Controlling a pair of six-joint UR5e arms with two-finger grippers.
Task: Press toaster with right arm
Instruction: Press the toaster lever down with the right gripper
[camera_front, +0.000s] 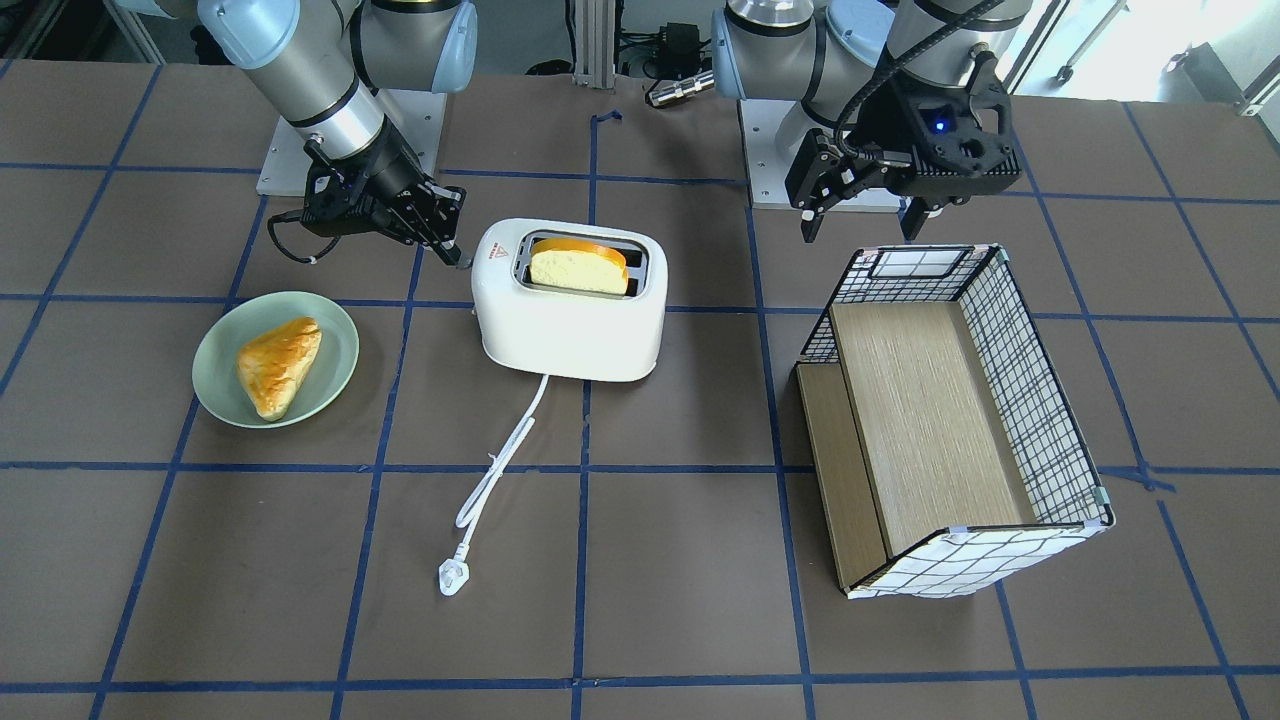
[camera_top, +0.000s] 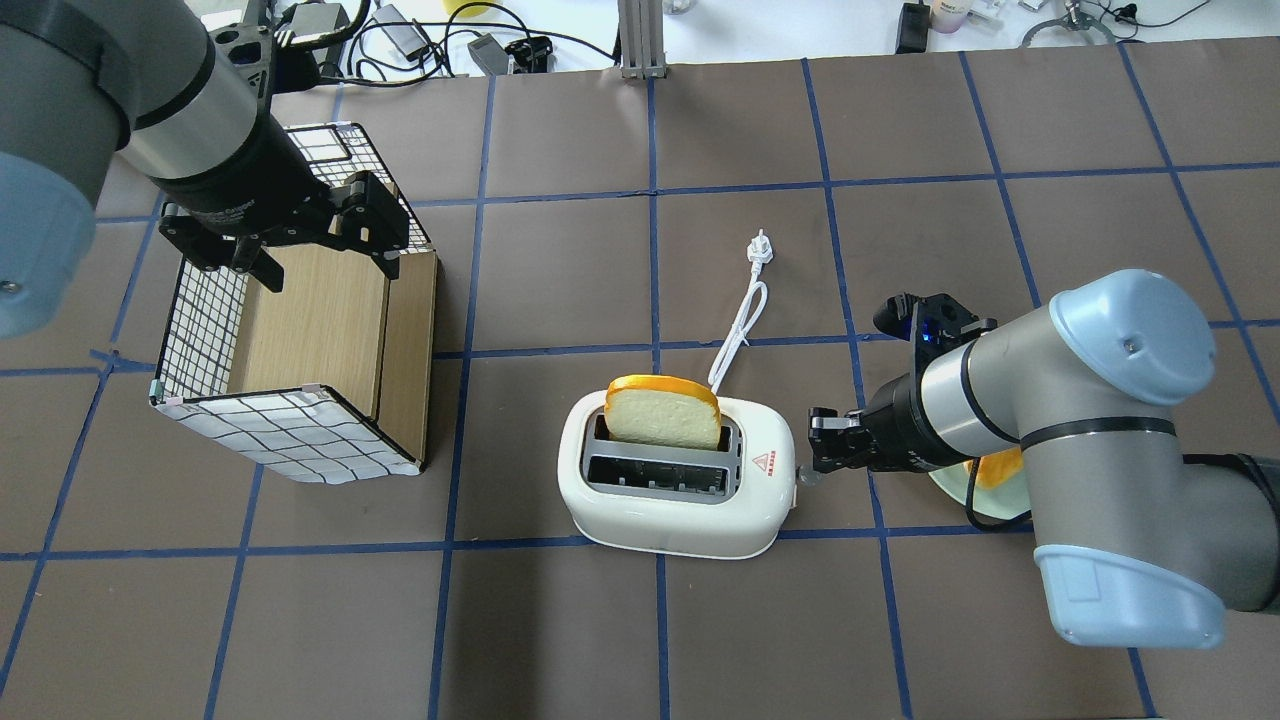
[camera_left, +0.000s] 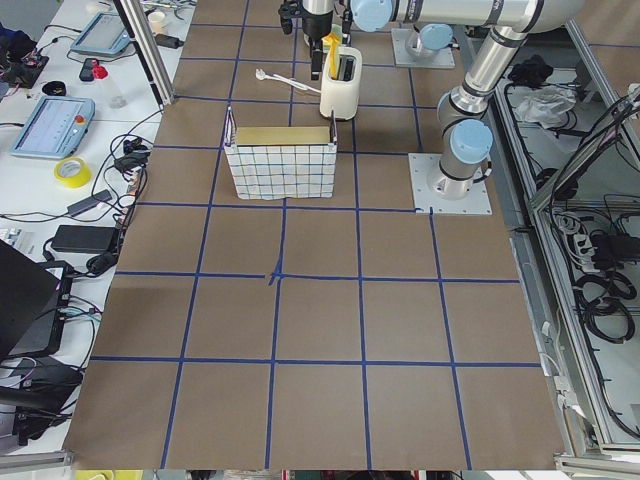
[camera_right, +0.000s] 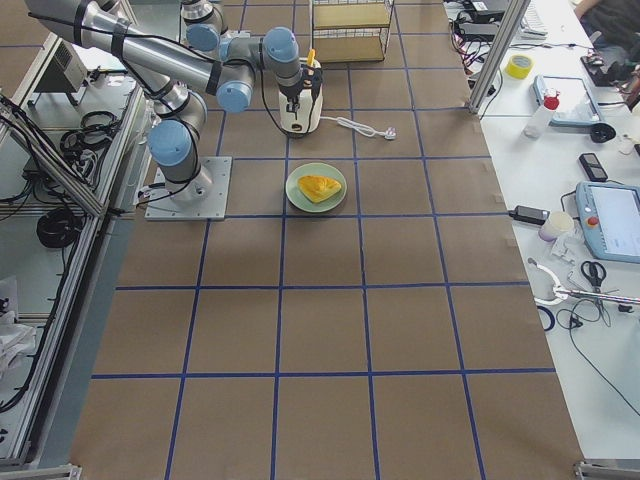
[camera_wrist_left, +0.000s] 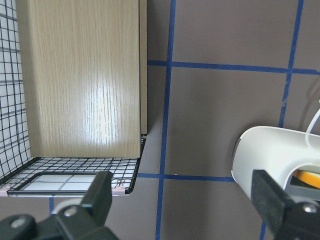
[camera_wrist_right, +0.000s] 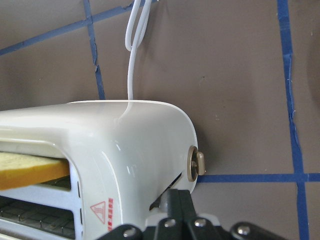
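One slice of bread (camera_top: 662, 412) stands high in the toaster (camera_top: 680, 495) mid-worktop (camera_top: 1000, 120), and the right gripper (camera_top: 818, 452), fingers pressed together, sits at its 3 o'clock end over the lever (camera_top: 803, 478) in the overhead view, so the press itself looks undone.

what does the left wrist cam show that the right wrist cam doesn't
Only the left wrist view shows the wire basket with its wooden shelf, and the left gripper with its fingers spread wide. Only the right wrist view shows the tan knob on the end of the toaster, the red triangle mark, and the right gripper, fingers together at that end. Both views show the white toaster, the bread slice in its slot, and the brown table with blue tape lines.
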